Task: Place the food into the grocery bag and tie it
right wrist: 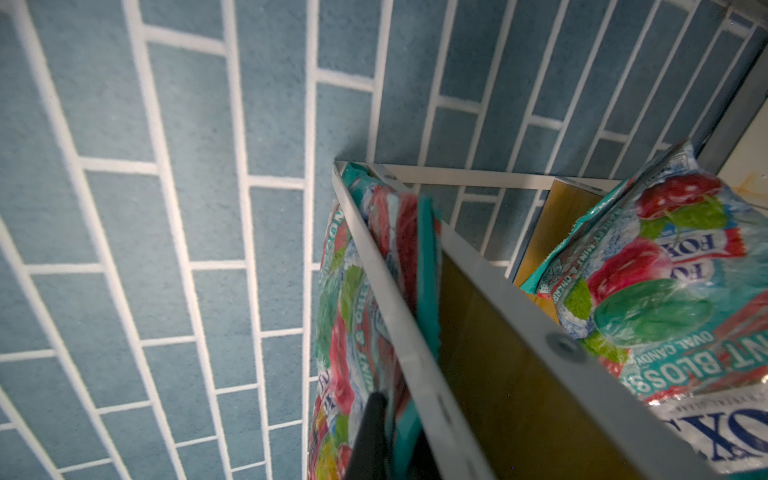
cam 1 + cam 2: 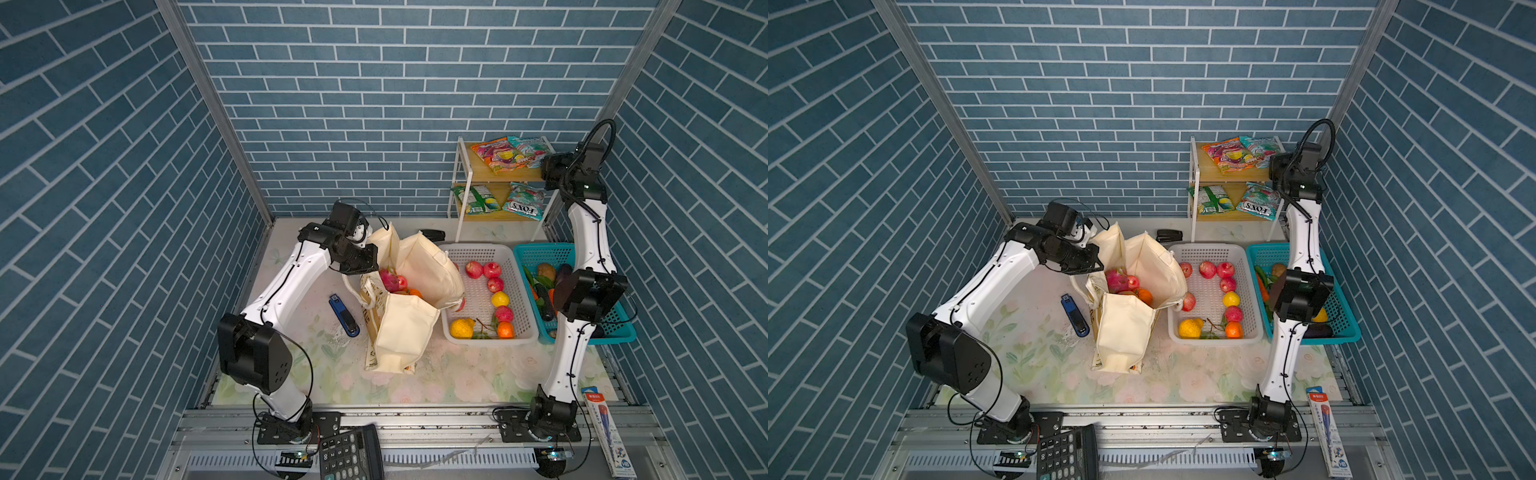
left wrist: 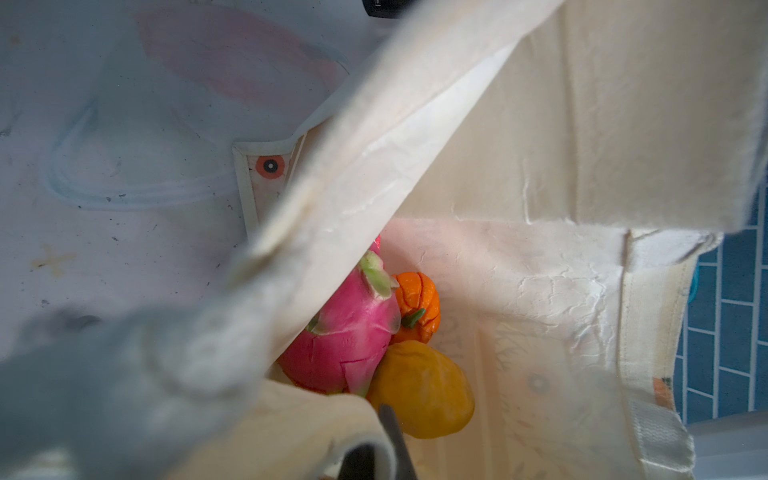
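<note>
While left gripper (image 2: 368,241) pinches the grocery bag (image 2: 415,324) open, right gripper (image 1: 388,428) clamps the teal packet (image 1: 427,262); next, probably, lift it clear.

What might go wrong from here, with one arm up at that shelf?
The right pincer is shut on just the edge of the teal snack packet, so it may slip free. The packet lies against the rack's rail and might snag when pulled away. The left pincer holds the grocery bag by one side only; its floppy mouth could sag shut.
</note>
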`<state>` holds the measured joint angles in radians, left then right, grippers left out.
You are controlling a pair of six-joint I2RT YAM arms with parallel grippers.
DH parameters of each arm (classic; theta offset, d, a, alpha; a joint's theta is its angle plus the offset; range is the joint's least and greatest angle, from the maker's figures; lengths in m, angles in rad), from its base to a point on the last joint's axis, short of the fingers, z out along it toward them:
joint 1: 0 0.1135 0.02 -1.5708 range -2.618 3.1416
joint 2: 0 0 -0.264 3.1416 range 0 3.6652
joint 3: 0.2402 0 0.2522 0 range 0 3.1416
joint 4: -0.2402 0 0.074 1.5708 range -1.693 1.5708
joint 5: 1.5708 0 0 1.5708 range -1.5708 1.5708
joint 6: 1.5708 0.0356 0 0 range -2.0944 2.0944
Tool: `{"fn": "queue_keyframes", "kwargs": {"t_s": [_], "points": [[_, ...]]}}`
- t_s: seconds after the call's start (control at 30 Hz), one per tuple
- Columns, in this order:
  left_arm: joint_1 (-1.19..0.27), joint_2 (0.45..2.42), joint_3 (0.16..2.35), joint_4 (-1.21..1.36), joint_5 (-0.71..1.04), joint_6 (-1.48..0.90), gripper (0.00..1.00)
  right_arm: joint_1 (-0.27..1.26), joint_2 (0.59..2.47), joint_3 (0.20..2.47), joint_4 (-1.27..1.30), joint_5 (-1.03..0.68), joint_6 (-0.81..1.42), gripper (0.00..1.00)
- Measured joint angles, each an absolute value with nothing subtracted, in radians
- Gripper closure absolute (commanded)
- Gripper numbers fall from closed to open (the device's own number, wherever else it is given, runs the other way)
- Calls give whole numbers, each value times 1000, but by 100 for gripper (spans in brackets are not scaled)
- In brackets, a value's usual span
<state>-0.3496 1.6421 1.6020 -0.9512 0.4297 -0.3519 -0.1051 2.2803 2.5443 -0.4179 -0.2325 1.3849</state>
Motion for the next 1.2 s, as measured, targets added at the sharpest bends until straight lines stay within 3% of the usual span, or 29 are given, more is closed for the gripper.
{"fn": "queue_keyframes", "kwargs": {"t_s": [1.2], "points": [[-354, 1650, 1619, -972, 431, -316, 95, 14, 2124, 2544, -165, -263, 1050, 100]]}}
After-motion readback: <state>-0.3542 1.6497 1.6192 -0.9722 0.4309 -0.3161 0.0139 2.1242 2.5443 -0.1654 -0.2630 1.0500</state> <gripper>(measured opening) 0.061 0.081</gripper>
